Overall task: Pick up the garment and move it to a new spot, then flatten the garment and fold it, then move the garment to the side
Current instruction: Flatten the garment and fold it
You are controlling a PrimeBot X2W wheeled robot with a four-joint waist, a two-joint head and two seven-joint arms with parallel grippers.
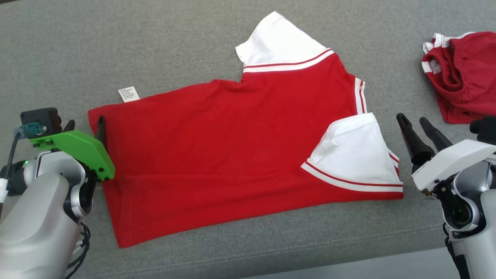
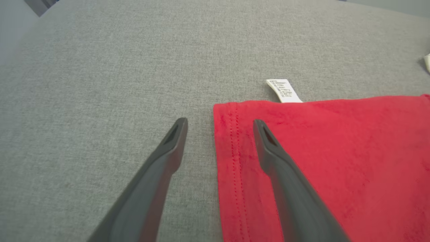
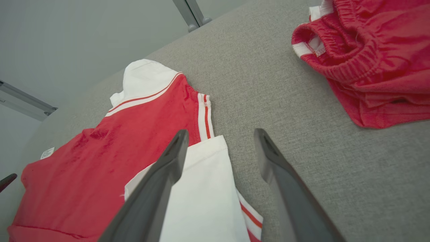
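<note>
- Garment (image 1: 217, 155), red with white striped sleeves, is laid flat on the grey woven surface (image 1: 77, 46) in the head view; crumpled red shorts (image 1: 461, 77) are seen to its right.
- Left wrist view: the left hand (image 2: 220, 120) is spread across the stitched hem, near a white label (image 2: 284, 90).
- Right wrist view: the right hand (image 3: 221, 130) is spread at the edge of a white sleeve (image 3: 201, 188).

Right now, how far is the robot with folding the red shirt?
Done: the red shirt lies flat on the grey surface, one white sleeve folded in. In hand: the open left gripper straddles the hem; the open right gripper hovers beside the sleeve. Left: the remaining folds and moving it aside.
</note>
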